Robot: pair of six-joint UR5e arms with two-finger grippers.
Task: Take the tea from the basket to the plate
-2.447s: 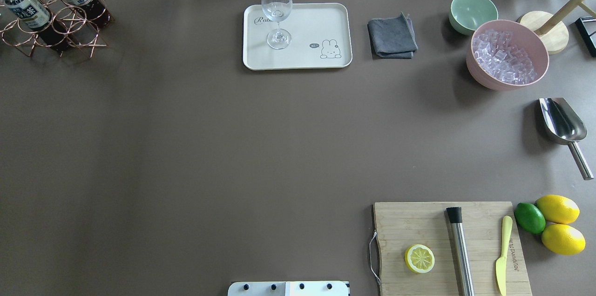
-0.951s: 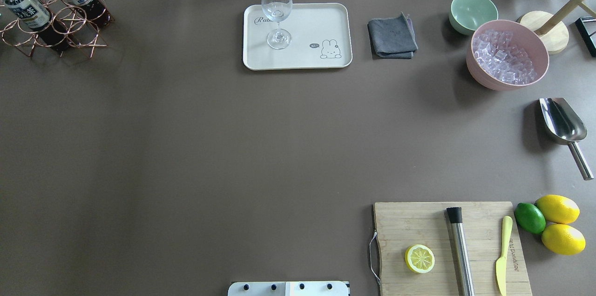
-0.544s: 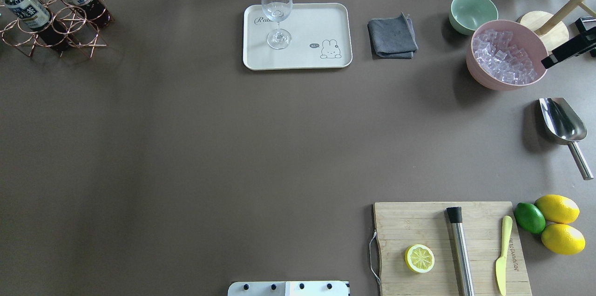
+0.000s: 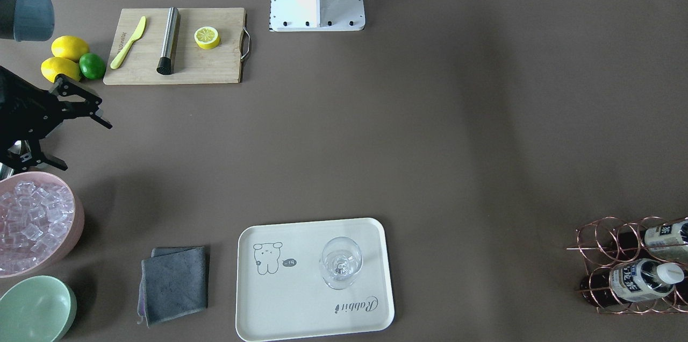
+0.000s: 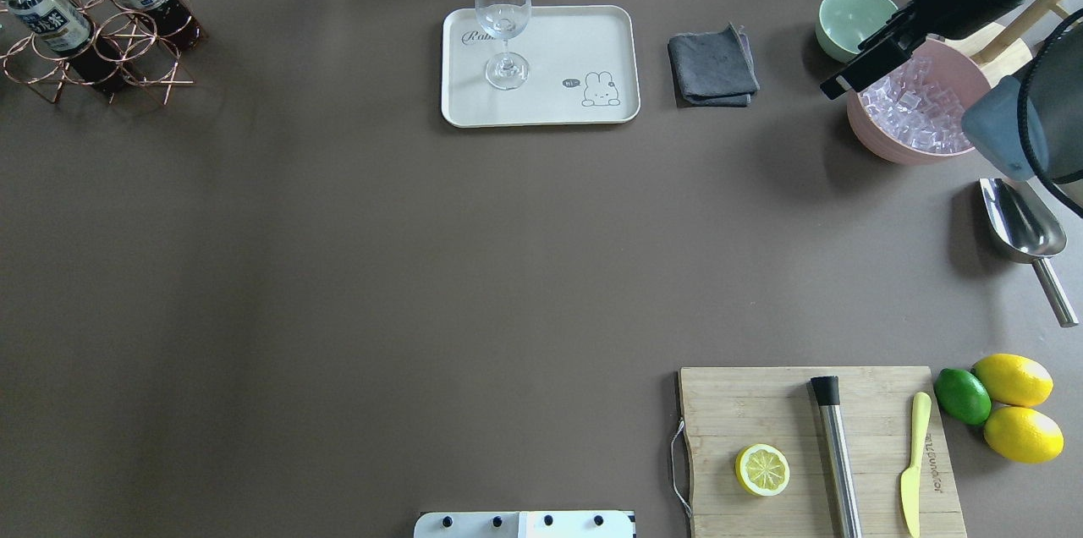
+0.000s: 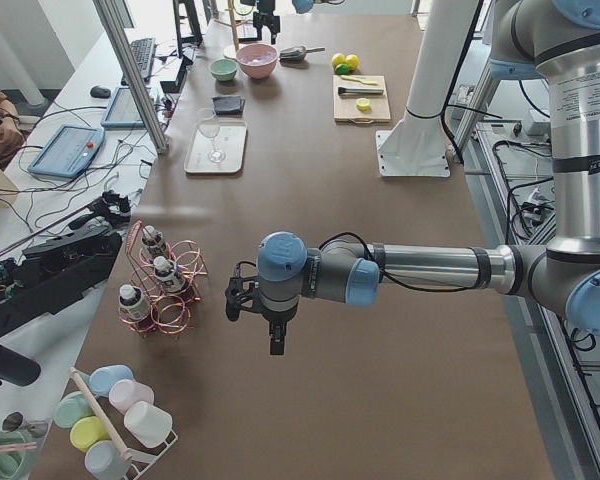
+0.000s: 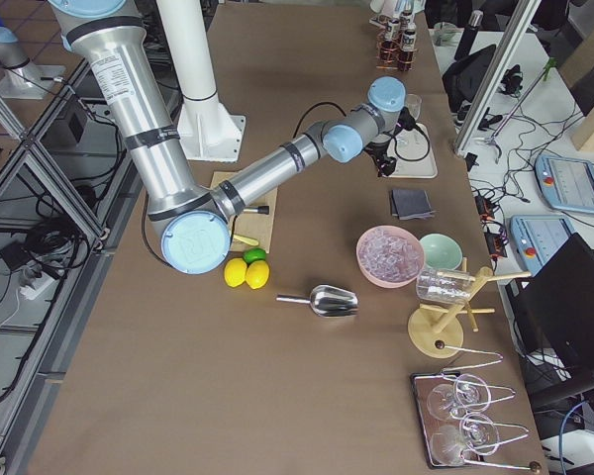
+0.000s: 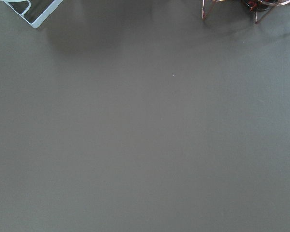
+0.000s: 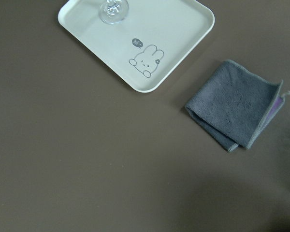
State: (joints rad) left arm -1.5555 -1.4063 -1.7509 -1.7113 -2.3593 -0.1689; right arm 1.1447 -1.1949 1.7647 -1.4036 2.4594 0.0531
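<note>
At the far left corner of the surface stands the wire basket, and the tea bottles sit upright in its rings, white caps up; none has been lifted out. The left tool shows only in the side view, hanging point-down above bare surface near the basket. Its fingers are spread wide.

Toward the middle of the far edge lies the tray, well apart from the basket. A stemmed glass stands upright on its left part, and the rabbit drawing is on its right.

Just to the right of the tray is a folded grey cloth, then a green bowl. Close beside that is a pink bowl filled with ice cubes.

The right tool hangs in the air by the pink bowl, its fingers spread wide and holding nothing. A metal scoop lies nearer the robot than the pink bowl.

At the near right is a cutting board carrying a lemon half, a metal rod and a yellow knife. A lime and two lemons lie just beside it.
</note>
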